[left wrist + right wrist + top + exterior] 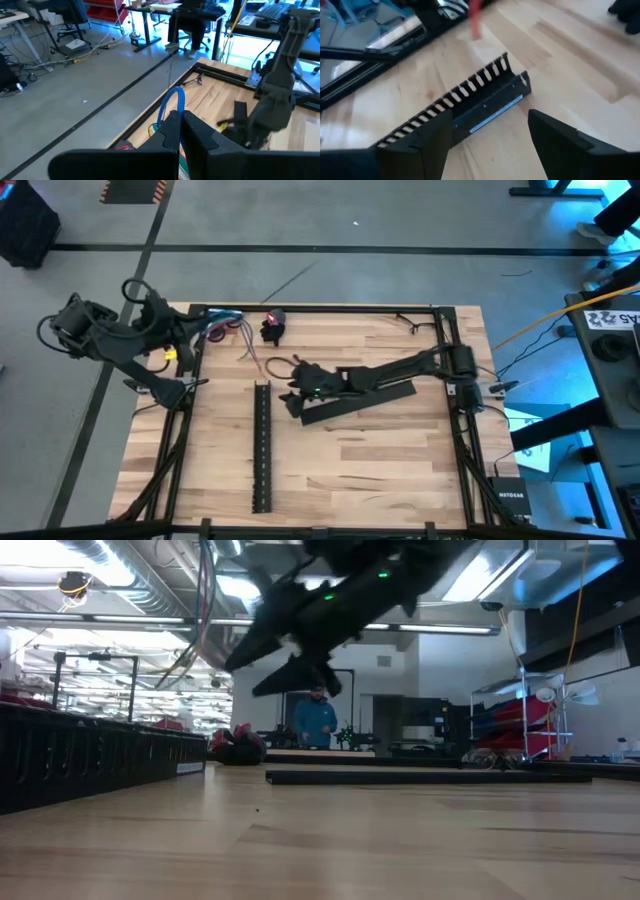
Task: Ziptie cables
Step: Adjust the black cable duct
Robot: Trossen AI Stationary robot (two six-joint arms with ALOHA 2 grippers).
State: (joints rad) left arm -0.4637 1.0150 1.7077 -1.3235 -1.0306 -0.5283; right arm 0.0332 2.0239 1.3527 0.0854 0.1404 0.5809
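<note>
The cables (226, 321) are a bundle of red, blue and white wires at the table's far-left corner. My left gripper (205, 330) is shut on them; in the left wrist view a blue loop (171, 102) rises past its fingers (182, 131). My right gripper (293, 390) hovers open over the table's middle, raised off the wood in the low view (290, 670). In the right wrist view (490, 117) its fingers stand on either side of the black slotted channel's far end (512, 82) without touching it. No ziptie shows. My left gripper pinches the cable bundle between its two shut fingers, beside the blue loop (165, 117) that sticks out beyond the fingertips. Red wire (125, 146) shows at one side of the fingers. The fingers hide the place of contact itself.
The slotted channel (262, 445) lies lengthwise near to far, left of the table's middle. Its flat black cover (360, 402) lies under my right arm. A small dark object with red (272, 327) sits at the far edge. A person (317, 720) stands far behind the table.
</note>
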